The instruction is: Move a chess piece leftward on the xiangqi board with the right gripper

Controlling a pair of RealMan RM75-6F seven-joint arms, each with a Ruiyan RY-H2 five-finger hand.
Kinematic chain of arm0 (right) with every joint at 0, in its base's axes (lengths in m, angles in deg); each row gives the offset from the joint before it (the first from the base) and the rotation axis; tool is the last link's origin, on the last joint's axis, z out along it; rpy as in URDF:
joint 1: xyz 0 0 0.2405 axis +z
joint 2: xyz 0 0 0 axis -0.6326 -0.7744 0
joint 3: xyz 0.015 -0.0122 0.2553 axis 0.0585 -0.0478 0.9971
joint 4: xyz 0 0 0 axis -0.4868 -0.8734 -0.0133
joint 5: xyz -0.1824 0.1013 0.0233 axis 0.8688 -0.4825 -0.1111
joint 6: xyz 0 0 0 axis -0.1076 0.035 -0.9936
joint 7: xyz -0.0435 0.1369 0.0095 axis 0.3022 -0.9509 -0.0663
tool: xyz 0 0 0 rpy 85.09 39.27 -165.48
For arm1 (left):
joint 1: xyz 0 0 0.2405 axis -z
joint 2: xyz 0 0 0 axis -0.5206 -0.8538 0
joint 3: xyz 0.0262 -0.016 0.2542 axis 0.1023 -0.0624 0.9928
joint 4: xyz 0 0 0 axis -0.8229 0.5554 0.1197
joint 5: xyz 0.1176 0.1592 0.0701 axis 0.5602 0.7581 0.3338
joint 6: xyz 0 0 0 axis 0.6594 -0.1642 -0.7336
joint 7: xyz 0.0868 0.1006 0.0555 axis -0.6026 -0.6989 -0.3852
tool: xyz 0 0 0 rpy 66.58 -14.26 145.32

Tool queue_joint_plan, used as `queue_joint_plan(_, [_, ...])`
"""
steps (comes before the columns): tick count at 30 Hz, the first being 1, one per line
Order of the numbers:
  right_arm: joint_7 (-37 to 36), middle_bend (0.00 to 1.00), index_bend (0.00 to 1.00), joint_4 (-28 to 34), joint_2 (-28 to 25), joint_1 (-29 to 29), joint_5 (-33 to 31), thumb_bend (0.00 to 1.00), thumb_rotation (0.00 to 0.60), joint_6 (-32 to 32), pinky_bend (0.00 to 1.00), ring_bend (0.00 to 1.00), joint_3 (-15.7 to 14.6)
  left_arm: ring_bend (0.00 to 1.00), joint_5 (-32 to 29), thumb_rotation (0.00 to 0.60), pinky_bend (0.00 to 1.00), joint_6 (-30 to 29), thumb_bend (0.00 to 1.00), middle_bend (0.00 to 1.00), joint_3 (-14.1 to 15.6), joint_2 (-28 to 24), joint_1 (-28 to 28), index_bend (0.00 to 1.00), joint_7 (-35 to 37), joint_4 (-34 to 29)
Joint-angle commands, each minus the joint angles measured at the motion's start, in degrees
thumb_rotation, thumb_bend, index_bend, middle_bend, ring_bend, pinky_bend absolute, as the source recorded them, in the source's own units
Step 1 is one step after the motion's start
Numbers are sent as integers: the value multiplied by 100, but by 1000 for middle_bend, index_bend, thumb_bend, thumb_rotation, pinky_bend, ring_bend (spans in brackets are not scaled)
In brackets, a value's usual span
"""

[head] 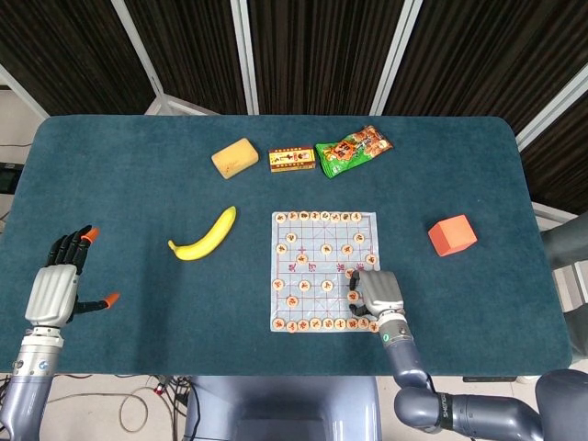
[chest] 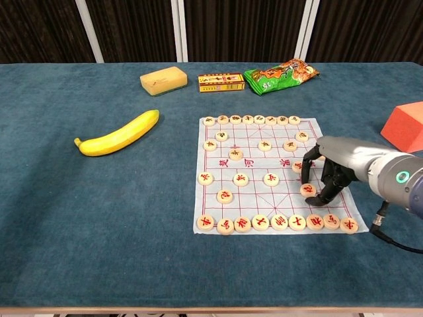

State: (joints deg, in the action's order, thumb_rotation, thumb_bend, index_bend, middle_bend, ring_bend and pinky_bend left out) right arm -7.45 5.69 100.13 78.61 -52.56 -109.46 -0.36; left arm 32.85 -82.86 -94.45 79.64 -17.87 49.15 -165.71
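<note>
Right hand [chest: 328,173] arched over the chess piece [chest: 307,189] near the xiangqi board [chest: 253,198] right edge, fingers seemingly closing around it, grasp underway; next slide it left

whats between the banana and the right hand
The left and middle of the xiangqi board, with several round pieces such as one mid-board. The chest view shows it best, from the banana to the right hand.

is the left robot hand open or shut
Open: the left hand holds nothing, its fingers spread apart above the dark teal table.
</note>
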Motion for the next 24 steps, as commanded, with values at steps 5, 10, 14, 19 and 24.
queue_joint_plan(5, [6,1000,533,18,5,-4,-19,398,600,-27,1000,1000,22,0,1,600,0,3,0,0,0,7,4,0,9,5])
queue_joint_plan(10, [25,1000,569,26,7,-5,-30,401,600,-45,1000,1000,27,0,0,600,0,4,0,0,1,3,5,0,13,2])
queue_joint_plan(14, [22,1000,571,74,-5,-18,1,402,600,-74,1000,1000,20,0,1,600,0,6,0,0,5,2,5,0,13,1])
queue_joint_plan(19, [-20,1000,571,193,-39,-50,80,403,600,-161,1000,1000,43,0,4,600,0,11,0,0,14,5,7,0,-2,-3])
queue_joint_plan(24, [-31,1000,571,323,-56,-27,28,403,600,-204,1000,1000,166,0,49,600,0,-13,0,0,39,-1,-3,0,-27,-20])
